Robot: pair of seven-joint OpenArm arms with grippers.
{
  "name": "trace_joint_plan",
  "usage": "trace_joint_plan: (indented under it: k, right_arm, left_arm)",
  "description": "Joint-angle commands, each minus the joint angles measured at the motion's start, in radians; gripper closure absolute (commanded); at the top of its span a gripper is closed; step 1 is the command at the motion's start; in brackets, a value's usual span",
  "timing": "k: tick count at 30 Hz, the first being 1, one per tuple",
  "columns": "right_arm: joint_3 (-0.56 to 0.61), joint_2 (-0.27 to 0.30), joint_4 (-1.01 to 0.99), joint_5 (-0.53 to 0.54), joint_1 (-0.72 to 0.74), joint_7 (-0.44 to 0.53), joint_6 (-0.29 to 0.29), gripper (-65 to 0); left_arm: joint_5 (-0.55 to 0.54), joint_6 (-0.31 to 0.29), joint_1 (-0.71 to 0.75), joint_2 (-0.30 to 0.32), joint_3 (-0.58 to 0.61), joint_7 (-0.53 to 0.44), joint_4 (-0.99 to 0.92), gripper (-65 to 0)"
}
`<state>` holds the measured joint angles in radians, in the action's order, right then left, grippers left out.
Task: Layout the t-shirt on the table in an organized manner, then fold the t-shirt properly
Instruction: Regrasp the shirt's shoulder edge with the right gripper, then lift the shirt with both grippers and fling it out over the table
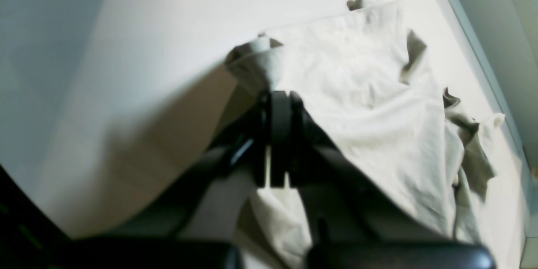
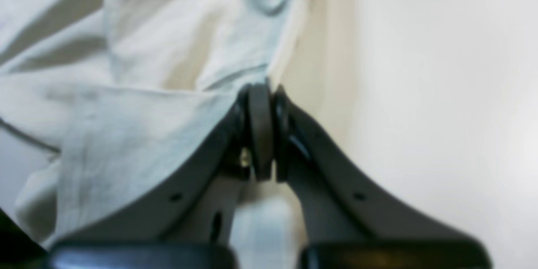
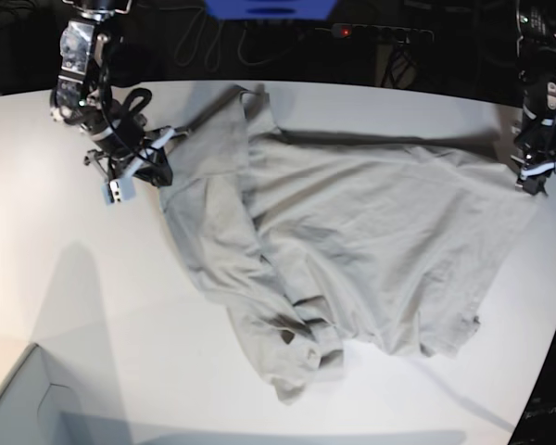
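Observation:
The light grey-beige t-shirt (image 3: 371,250) lies spread and wrinkled across the white table (image 3: 74,306), with one side folded over into a crumpled ridge down its left part. In the base view my right gripper (image 3: 165,172) is at the shirt's upper left edge. The right wrist view shows that gripper (image 2: 264,88) shut on a fold of the t-shirt (image 2: 138,126). My left gripper (image 3: 530,184) is at the shirt's far right corner. In the left wrist view it (image 1: 279,94) is shut on the hem, and the t-shirt (image 1: 378,105) stretches away from it.
A pale box corner (image 3: 18,408) sits at the table's lower left. Behind the table are a blue object (image 3: 269,7), cables and a power strip (image 3: 380,32). The curved table edge (image 3: 547,352) runs close to the shirt's right side.

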<state>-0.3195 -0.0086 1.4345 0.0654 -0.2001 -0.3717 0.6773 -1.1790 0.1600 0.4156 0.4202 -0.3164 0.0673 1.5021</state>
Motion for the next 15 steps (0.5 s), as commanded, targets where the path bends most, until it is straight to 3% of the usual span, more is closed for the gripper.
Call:
trace_joint_plan:
  k: [1,10,15]
  right_arm:
    - [-0.003,0.014,0.053,0.020,-0.014,0.024,0.021,0.0]
    - [-0.003,0.009,0.357,0.020,-0.097,0.024,0.021,0.0]
    - [0.001,0.008,0.438,0.020,-0.057,0.017,0.021,0.0]
  left_arm:
    - [0.003,-0.012,0.015,0.021,-0.007,-0.021,0.021,0.0]
    - [0.001,-0.012,0.021,0.032,-0.014,-0.021,0.131,0.0]
    - [0.003,-0.006,-0.036,0.090,-0.007,-0.021,0.202,0.0]
